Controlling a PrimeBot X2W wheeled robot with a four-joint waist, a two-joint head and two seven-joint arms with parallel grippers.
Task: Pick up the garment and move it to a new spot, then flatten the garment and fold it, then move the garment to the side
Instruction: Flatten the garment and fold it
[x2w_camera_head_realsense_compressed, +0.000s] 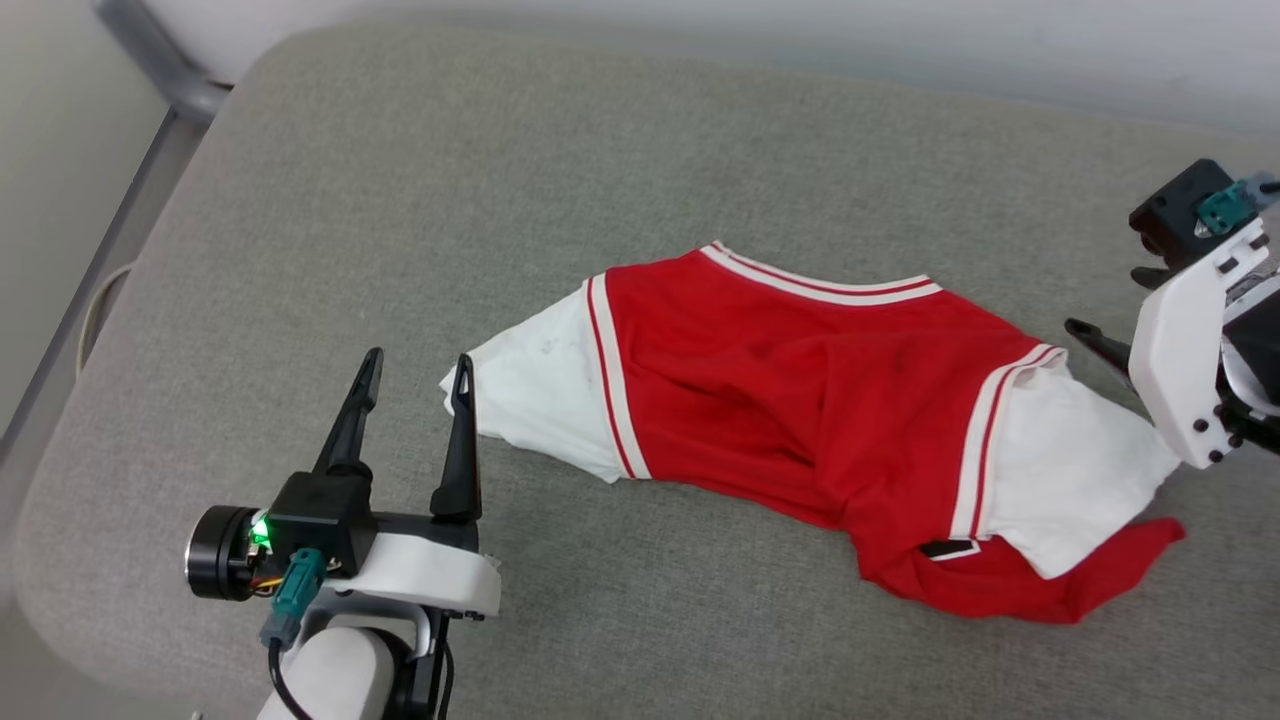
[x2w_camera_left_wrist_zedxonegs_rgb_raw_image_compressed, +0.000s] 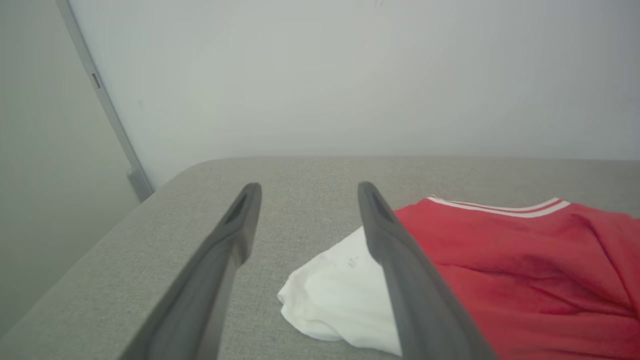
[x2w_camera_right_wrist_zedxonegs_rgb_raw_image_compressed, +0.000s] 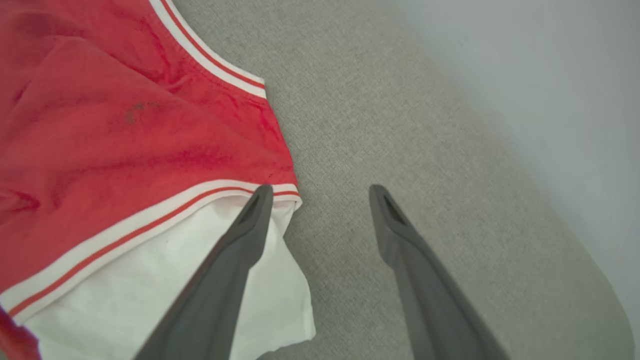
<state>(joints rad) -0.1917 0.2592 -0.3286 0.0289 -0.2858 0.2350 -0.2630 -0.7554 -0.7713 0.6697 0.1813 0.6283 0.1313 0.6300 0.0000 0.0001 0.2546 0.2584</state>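
- Left pincer (x2w_camera_head_realsense_compressed: 418, 357): released, fingers spread, empty. It hovers just beside the left sleeve (x2w_camera_head_realsense_compressed: 530, 400), with one finger at the sleeve's outer edge.
- Right pincer (x2w_camera_right_wrist_zedxonegs_rgb_raw_image_compressed: 321, 189): released, empty. It sits at the far edge of the right sleeve (x2w_camera_right_wrist_zedxonegs_rgb_raw_image_compressed: 150, 295), with one finger across the striped trim. Whether it touches is unclear.
- Garment (x2w_camera_head_realsense_compressed: 800, 390): lies crosswise mid-cushion (x2w_camera_head_realsense_compressed: 640, 150) and is rumpled. The collar (x2w_camera_head_realsense_compressed: 820, 285) faces the wall, and the hem (x2w_camera_head_realsense_compressed: 1010, 590) is bunched and twisted at the near right.
- Step, as judged: flattening, not yet done.
- Method advised: pinch both sleeves at the shoulder seams and take both layers. Draw them apart evenly and low, then tug the hem straight. Gripping a single layer may drag in new folds.
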